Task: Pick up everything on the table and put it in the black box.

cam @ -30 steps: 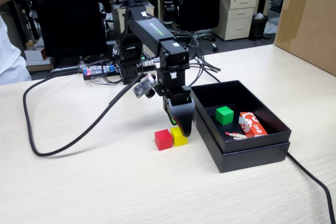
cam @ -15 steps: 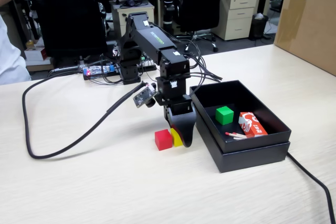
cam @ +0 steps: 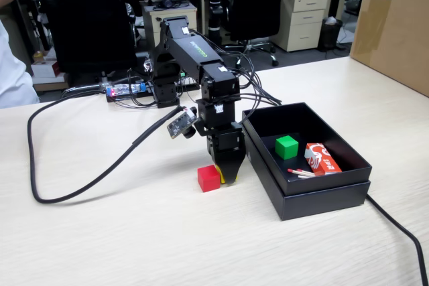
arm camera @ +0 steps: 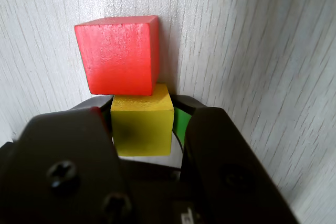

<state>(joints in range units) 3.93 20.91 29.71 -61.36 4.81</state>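
Observation:
My gripper points straight down at the table, just left of the black box. In the wrist view its jaws stand on either side of the yellow cube and press against it; the cube rests on the table. In the fixed view only a sliver of the yellow cube shows at the tips. The red cube lies on the table touching the yellow one, just beyond the fingertips in the wrist view. The green cube lies inside the box.
A red-and-white packet and thin red-tipped sticks lie in the box. A black cable loops over the table at the left, and another runs off the box's right. A brown carton stands at the far right.

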